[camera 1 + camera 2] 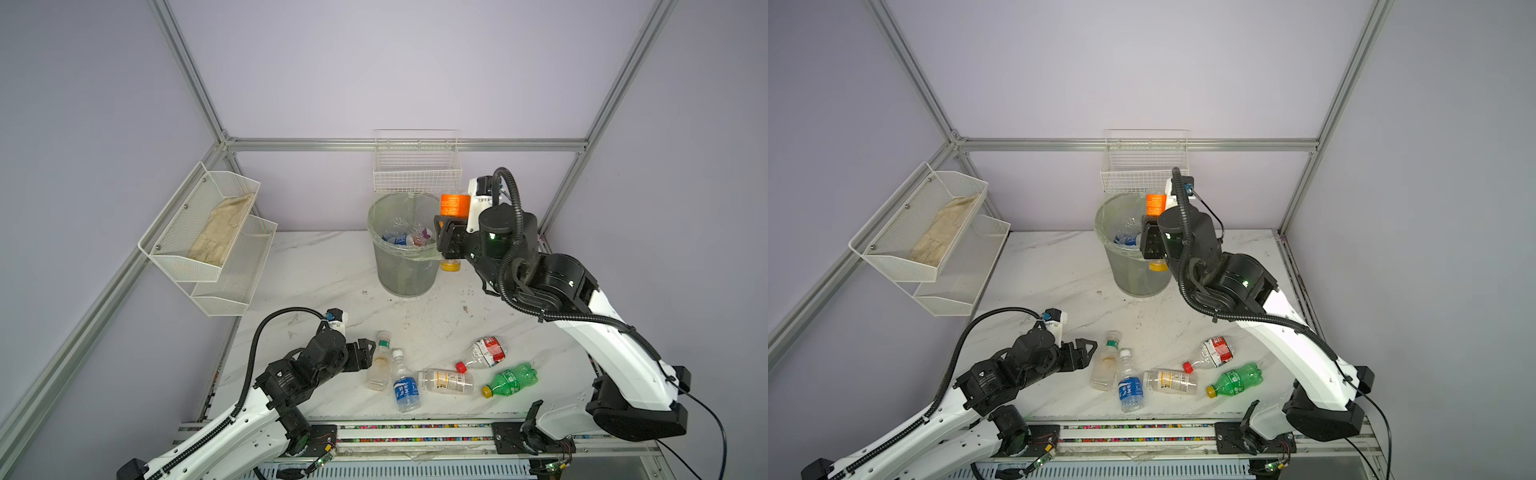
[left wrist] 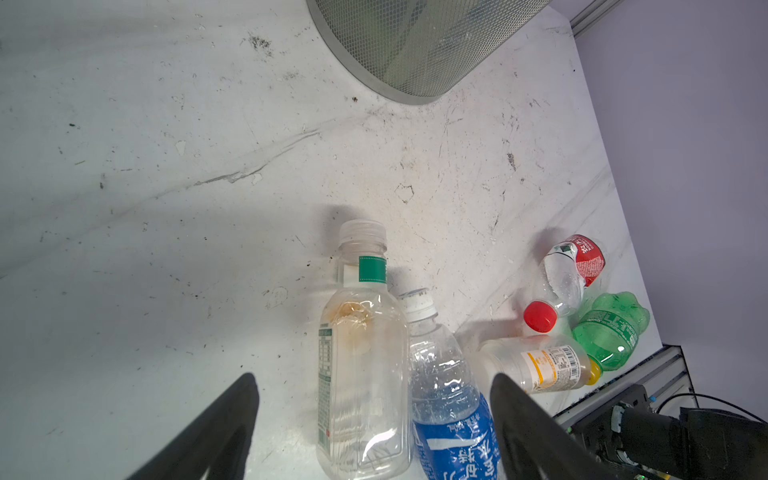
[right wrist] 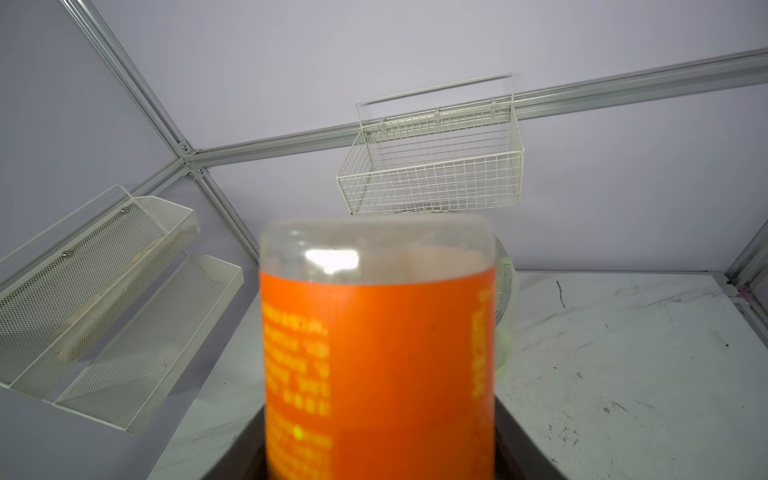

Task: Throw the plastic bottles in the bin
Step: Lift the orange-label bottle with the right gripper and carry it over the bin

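Right wrist view: all orange label; what's the R tool [image 1: 445, 233] got?
– Jaws partly closed, clamped on the orange-label bottle [image 3: 378, 353]; cap down, held up by the right side of the bin [image 1: 399, 274] rim; other bottles [image 1: 401, 240] lie inside.
L tool [image 1: 368, 352]?
– Jaws wide, nothing btwn them; low over the counter [image 1: 324, 270], just beside the clear green-band bottle [image 1: 379, 365]; blue-label bottle [image 1: 405, 388] touches that one; yellow-label bottle [image 1: 446, 381], red-label bottle [image 1: 485, 353] & green bottle [image 1: 512, 379] lie near, toward the counter's front.

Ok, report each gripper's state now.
Left gripper: open, holding nothing.
Right gripper: closed on the clear plastic bottle with the orange label and yellow cap.
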`<move>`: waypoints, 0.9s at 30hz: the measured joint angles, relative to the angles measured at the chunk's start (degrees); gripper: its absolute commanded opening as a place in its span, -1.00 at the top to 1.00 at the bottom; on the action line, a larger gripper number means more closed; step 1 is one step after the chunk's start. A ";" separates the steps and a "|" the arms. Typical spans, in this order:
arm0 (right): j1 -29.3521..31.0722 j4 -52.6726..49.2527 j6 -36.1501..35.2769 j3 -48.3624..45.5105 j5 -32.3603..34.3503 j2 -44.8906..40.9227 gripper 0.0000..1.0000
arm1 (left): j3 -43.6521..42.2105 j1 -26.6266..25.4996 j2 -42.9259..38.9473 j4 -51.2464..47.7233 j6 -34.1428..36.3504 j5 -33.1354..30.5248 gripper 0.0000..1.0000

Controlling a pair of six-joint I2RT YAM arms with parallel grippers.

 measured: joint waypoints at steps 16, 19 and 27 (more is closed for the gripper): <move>-14.16 -1.05 -3.78 18.27 -12.13 21.27 0.78 | 0.00 0.00 0.24 -0.07 -0.04 -0.76 -0.69; -16.50 -1.22 -3.72 22.62 -14.34 27.10 -0.32 | 0.00 0.00 0.24 -0.07 -0.07 -0.76 -0.69; -20.31 -7.41 -3.13 32.89 -18.08 38.47 -0.95 | 0.00 0.00 -0.83 -0.87 -0.17 -0.79 -0.71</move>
